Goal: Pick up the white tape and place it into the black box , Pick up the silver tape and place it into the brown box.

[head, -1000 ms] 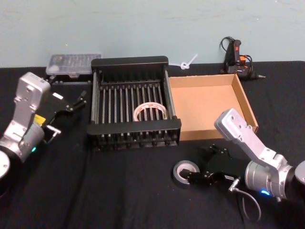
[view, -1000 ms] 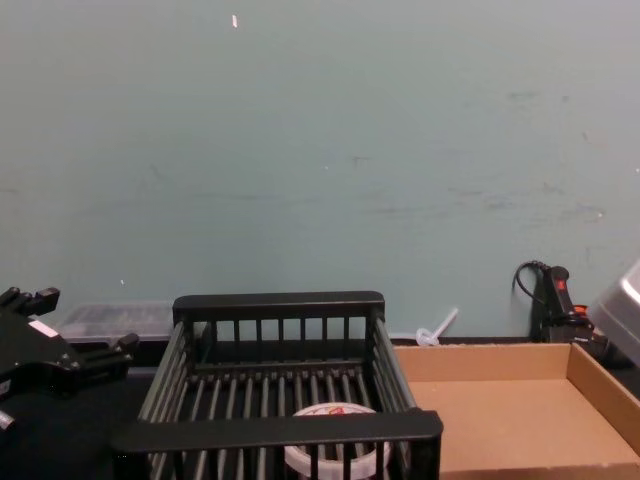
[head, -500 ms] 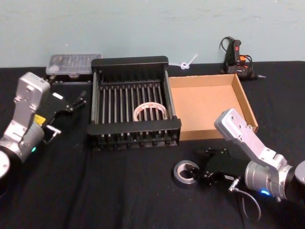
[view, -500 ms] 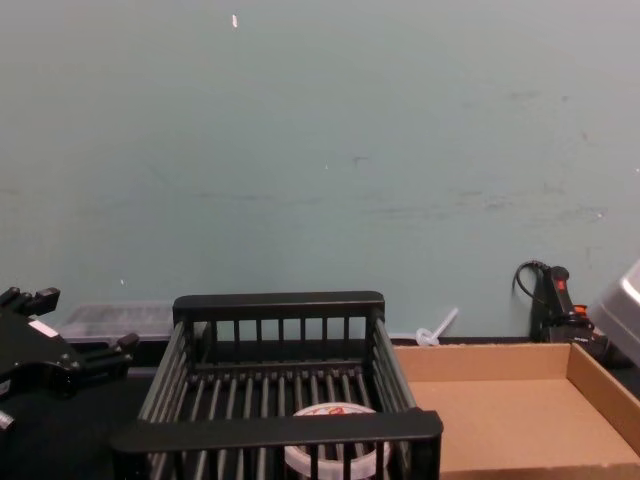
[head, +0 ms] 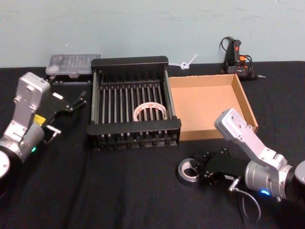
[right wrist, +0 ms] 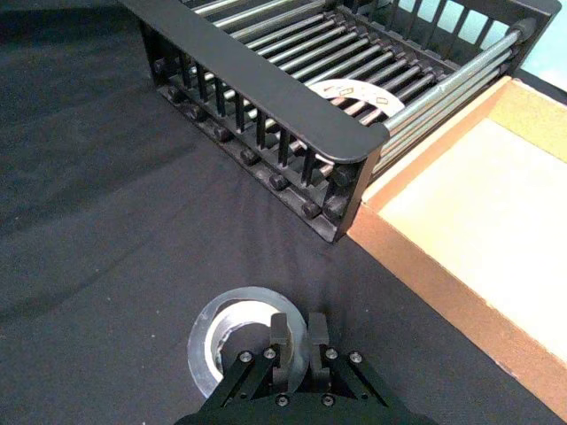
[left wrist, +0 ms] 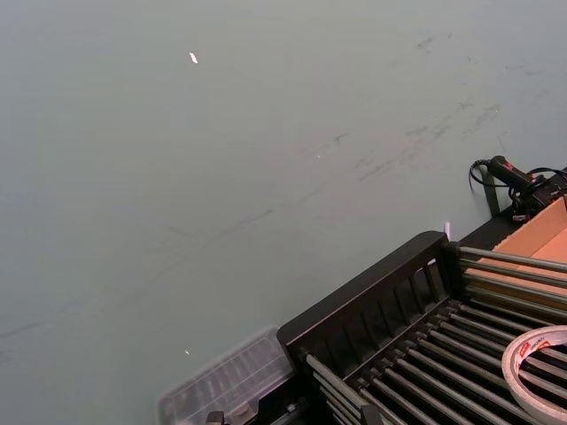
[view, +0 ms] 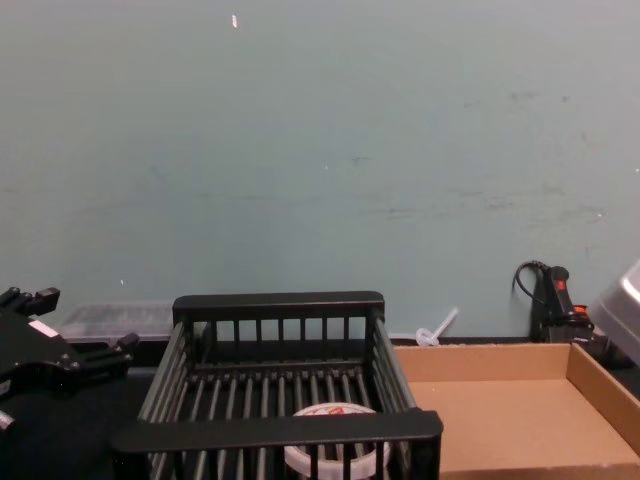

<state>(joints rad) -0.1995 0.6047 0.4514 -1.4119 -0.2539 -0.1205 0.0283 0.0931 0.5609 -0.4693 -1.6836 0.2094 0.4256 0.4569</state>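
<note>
The right gripper (right wrist: 291, 341) was low over the black cloth (head: 119, 191), in front of the brown box (head: 205, 102). Its fingers (right wrist: 280, 350) were pinched nearly shut on the wall of the silver tape (head: 188, 171), at the side of the roll nearest the arm, w/ one finger inside the hole & one outside. The roll sat on the cloth, near the boxes but apart from them. The white tape (head: 150, 112) lay flat inside the black box (head: 131, 64), toward its front right. The left gripper (head: 76, 102) hung idle left of the black box, fingers wide apart, holding nothing.
</note>
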